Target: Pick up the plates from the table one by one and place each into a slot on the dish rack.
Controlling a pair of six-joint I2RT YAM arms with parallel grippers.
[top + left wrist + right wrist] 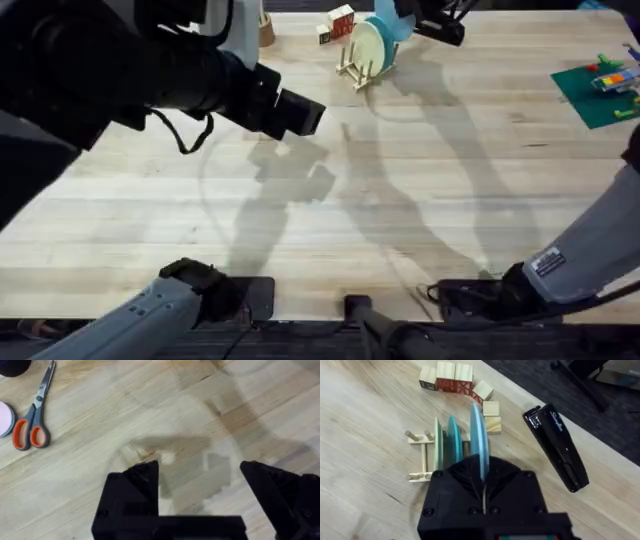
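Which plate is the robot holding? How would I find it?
Look at the far edge of the table, where the small wooden dish rack stands. Three plates stand there on edge. The right gripper pinches the light blue plate, the tallest, nearest the black stapler.

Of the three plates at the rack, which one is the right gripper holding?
The light blue plate, outermost of the three, its edge between the right gripper's jaws. The teal plate and the cream plate stand free.

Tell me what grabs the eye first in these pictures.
At the table's far edge, the right pincer grips a light blue plate on edge above the dish rack, where a cream plate and a teal one already stand. The left pincer hangs open above bare wood, orange-handled scissors lying nearby.
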